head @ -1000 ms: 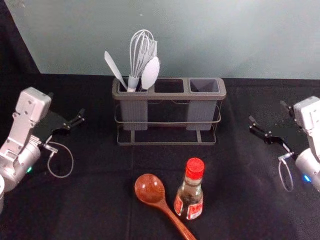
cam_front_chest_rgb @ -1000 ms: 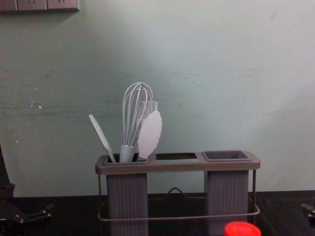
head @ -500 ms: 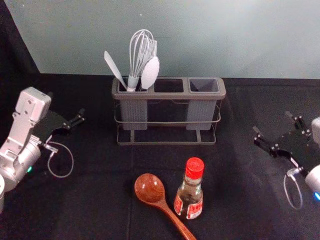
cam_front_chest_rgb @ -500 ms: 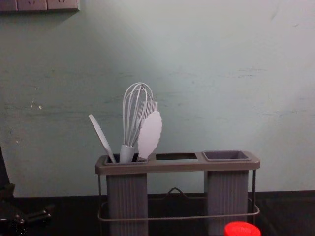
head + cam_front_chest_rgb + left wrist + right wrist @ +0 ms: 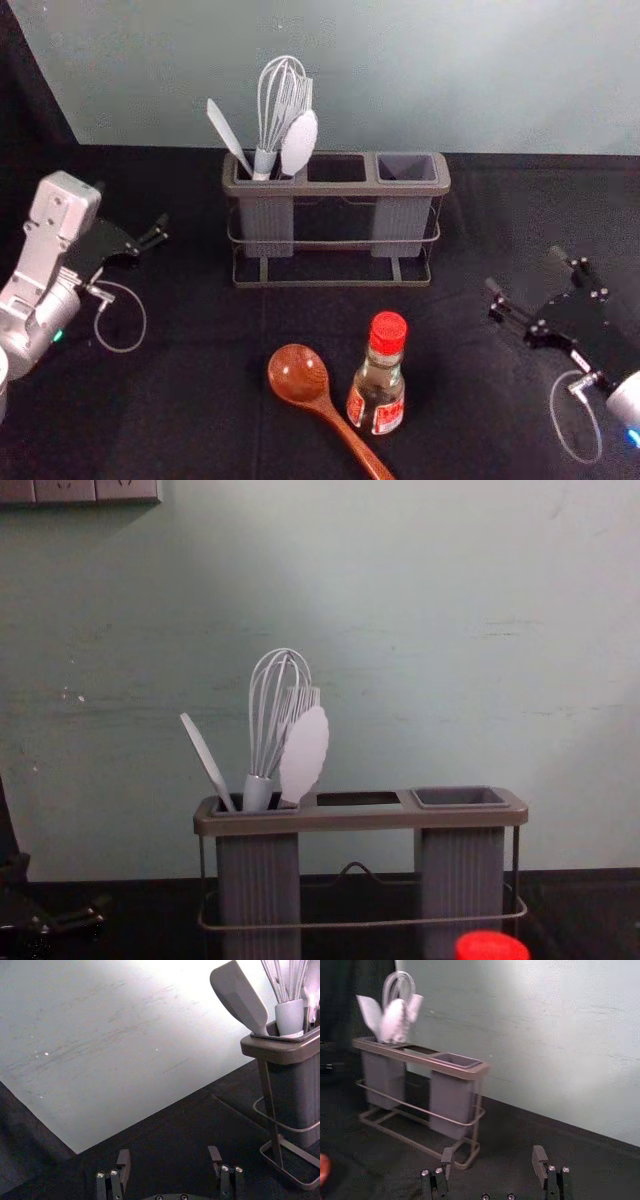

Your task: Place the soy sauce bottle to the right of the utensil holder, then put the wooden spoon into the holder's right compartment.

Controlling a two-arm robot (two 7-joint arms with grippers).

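Upright on the cloth stands the soy sauce bottle (image 5: 378, 385) with its red cap; the cap (image 5: 491, 947) also shows low in the chest view. Beside it, on its left, lies the wooden spoon (image 5: 299, 375), handle toward the near edge. Behind both is the utensil holder (image 5: 335, 188), whose right compartment (image 5: 406, 168) is empty. My right gripper (image 5: 524, 269) is open, right of the bottle and holder; in its wrist view the gripper (image 5: 493, 1152) has nothing between its fingers. My left gripper (image 5: 160, 233) is parked left of the holder, and the gripper (image 5: 168, 1152) is open in its wrist view.
A whisk (image 5: 283, 105), a spatula (image 5: 228, 135) and a pale spoon-shaped utensil (image 5: 299, 143) rise from the holder's left compartment. A wall (image 5: 500, 80) stands behind the holder. Black cloth (image 5: 200, 410) covers the table.
My right gripper has moved nearer the front of the table and a little inward, toward the bottle's side. The left arm, bottle, spoon and holder keep their places.
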